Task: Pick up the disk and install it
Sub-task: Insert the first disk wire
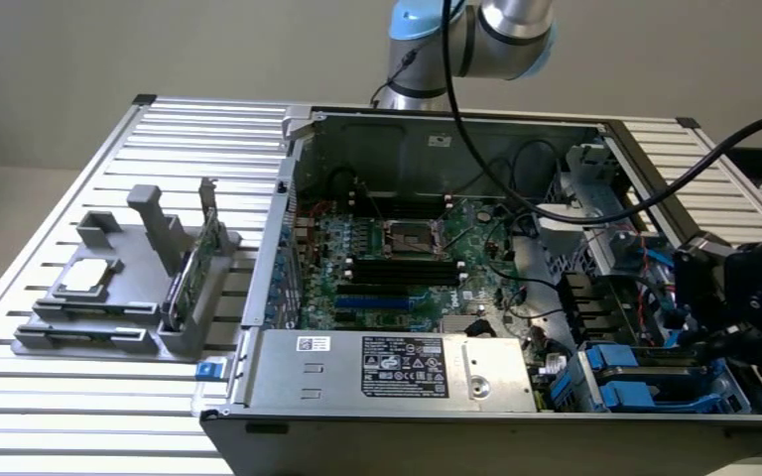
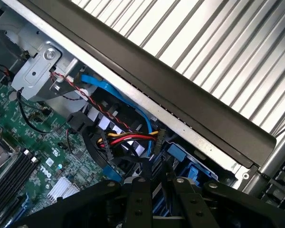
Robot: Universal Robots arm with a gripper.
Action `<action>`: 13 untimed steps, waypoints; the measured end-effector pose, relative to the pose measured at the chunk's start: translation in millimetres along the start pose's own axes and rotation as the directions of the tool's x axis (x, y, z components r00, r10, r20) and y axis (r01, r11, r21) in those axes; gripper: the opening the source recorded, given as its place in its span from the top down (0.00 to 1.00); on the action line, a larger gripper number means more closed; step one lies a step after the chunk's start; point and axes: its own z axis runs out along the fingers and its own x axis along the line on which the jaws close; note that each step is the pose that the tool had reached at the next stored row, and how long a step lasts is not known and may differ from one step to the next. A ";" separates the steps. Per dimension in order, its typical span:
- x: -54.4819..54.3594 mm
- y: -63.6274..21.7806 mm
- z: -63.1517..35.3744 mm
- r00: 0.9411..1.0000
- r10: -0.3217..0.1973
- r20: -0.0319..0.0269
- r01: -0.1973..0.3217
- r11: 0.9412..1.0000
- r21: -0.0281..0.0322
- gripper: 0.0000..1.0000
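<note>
A slatted aluminium table (image 1: 37, 397) carried an open dark-grey metal computer case (image 1: 487, 421), lying on its side with the lid off. Above its far wall rose the silver-and-blue robot arm (image 1: 487, 30). Inside the case lay a green motherboard (image 1: 408, 258), and a silver box-shaped power supply (image 1: 354, 372) lay along the near wall. On the exterior view's left, well apart from the case, a grey plastic holder (image 1: 90, 317) stood on the table.

The disk (image 1: 619, 369), told by its blue plastic rails, appeared to lie in the drive bay at the case's near corner on the exterior view's right; its face was mostly hidden. The black claw (image 1: 732, 332) hung just beside and above that bay, close against the case's side wall. In the wrist view the blue rails (image 2: 183, 156) showed directly beyond the claw (image 2: 154, 187), crowded between the case's dark rim and a bundle of red, yellow and black wires (image 2: 128, 138); a blue flat cable (image 2: 109, 90) arched nearby. Room there was tight; the table beyond the rim lay open.

The claw was mostly shut; whether it was pinching the disk could not be told.
</note>
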 end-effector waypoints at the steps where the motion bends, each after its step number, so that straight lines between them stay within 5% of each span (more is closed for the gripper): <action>1: 0.0 0.1 0.0 1.000 0.005 0.000 -0.005 1.000 -0.001 0.77; 13: 1.2 0.7 4.4 0.998 0.066 0.002 -0.066 0.998 0.000 0.77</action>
